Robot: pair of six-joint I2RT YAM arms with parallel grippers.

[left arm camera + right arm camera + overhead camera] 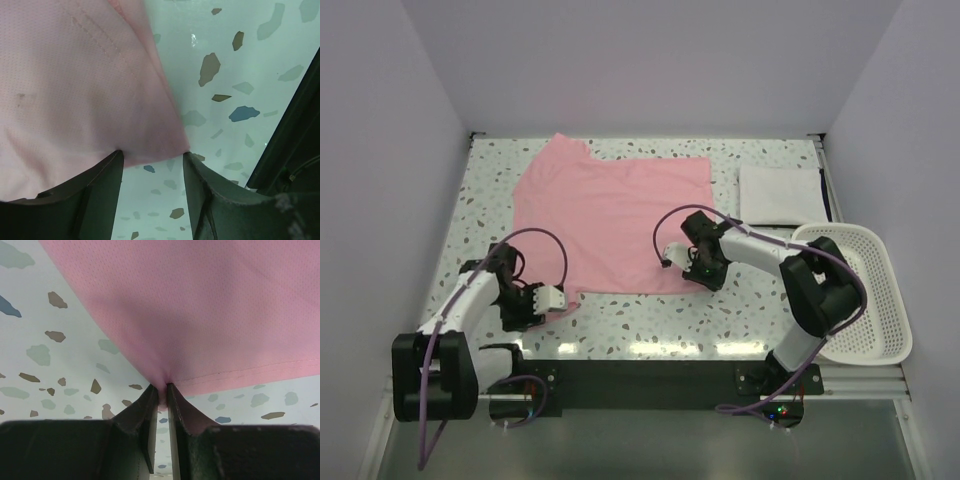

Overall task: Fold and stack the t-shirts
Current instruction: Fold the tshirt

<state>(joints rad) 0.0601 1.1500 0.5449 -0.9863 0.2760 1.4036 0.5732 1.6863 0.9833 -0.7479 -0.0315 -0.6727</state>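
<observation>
At the near-left of the speckled terrazzo bench [650,320], the left arm crooks low, and the left fingers [100,185] gape wide astride the near-left corner of the pale pink short-sleeved cloth t-shirt [615,215], which is spread flat from the far edge. The right arm reaches inward, with the right fingers [145,410] clamped on its near-right hem.

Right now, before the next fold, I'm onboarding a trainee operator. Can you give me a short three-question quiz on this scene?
1. True or false: the right gripper is shut on the hem of the pink t-shirt.
2. Where is the folded white t-shirt? A) in the basket B) on the table, outside the basket C) on top of the pink one
3. Fill in: the fingers of the left gripper are ____ (open/shut).
Key: 1 true; 2 B; 3 open.
</observation>
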